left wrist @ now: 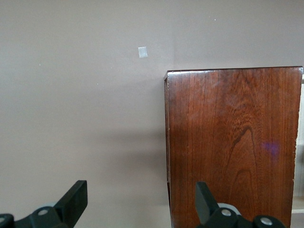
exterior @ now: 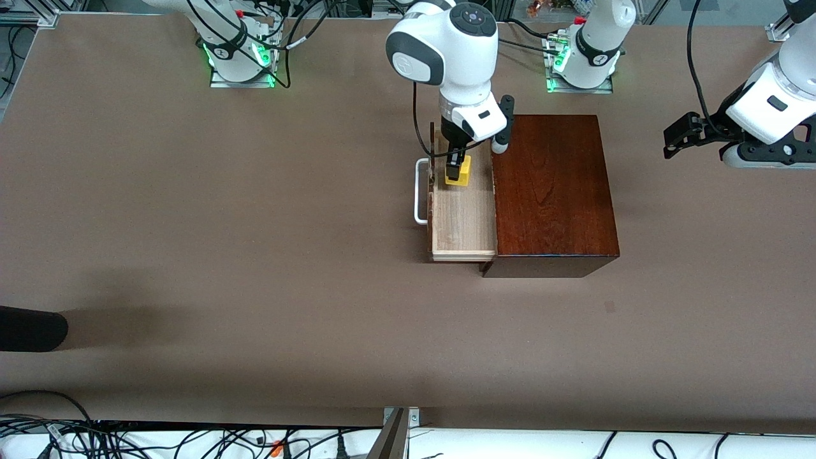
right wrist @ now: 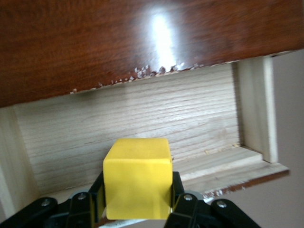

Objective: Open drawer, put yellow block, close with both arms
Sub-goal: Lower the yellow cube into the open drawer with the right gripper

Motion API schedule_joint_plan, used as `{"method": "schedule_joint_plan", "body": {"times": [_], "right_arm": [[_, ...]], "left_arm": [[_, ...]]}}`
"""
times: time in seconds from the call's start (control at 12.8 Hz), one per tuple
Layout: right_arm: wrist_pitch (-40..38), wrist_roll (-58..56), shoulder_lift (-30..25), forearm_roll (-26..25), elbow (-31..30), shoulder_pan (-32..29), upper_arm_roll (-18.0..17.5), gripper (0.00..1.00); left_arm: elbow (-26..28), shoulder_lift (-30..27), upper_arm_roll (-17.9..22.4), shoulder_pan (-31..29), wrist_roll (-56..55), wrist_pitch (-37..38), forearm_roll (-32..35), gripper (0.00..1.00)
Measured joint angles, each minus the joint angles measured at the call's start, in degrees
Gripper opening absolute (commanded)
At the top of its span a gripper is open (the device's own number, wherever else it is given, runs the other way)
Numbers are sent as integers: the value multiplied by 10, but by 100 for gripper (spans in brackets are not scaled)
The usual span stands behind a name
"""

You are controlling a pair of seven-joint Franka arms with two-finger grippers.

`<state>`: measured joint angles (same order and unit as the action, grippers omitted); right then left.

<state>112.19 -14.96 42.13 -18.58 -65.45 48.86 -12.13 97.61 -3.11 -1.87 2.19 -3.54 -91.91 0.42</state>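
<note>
I find the drawer (exterior: 464, 217) pulled out of the dark reddish-brown wooden box (exterior: 553, 188), extended toward the right arm's end of the table (exterior: 191, 223). Its pale plywood floor is exposed, and its white U-shaped handle (exterior: 421, 191) stands on the dark front panel, on the side away from the box.

The right gripper (exterior: 454, 171) is down over the open drawer, at the part of the tray farthest from the front camera. I see its jaws clamped on the yellow block (exterior: 460, 171), one finger on each side face. In the right wrist view the yellow block (right wrist: 137, 178) sits squarely between the black fingers (right wrist: 178, 190), with the plywood floor of the drawer (right wrist: 142, 118) under it and the glossy edge of the box (right wrist: 118, 42) above. The block hangs above the drawer floor.

The left gripper (exterior: 682, 135) waits in the air over bare table toward the left arm's end, well apart from the box. Its jaws stand wide apart and hold nothing. In the left wrist view the two black fingertips (left wrist: 76, 197) frame the table surface and the box top (left wrist: 232, 142), which lies under one of them. A small pale mark (left wrist: 142, 52) shows on the table near the box.

A dark object (exterior: 32, 328) intrudes at the table edge at the right arm's end, nearer the front camera.
</note>
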Motion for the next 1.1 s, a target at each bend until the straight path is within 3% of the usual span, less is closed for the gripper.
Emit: {"method": "schedule_joint_plan", "body": {"times": [0.55,0.63,0.7,0.78,1.1], "right_arm": [[3,-16,41,-2,0,0,3,29],[2,-18,41,-3,0,0,3,36],[2,-21,42,-3,-1,0,3,72],[3,-29,43,-3,-1,0,4,100],[2,-42,44,-3,6,-10,7,100]], "left_arm": [[-7,5,9,-9,60,0,0,100],[-10,6,8,-9,63,0,0,100],[-12,8,7,-8,64,0,0,100],[-13,10,6,-8,66,0,0,100],[-16,14,5,-8,69,0,0,100]]}}
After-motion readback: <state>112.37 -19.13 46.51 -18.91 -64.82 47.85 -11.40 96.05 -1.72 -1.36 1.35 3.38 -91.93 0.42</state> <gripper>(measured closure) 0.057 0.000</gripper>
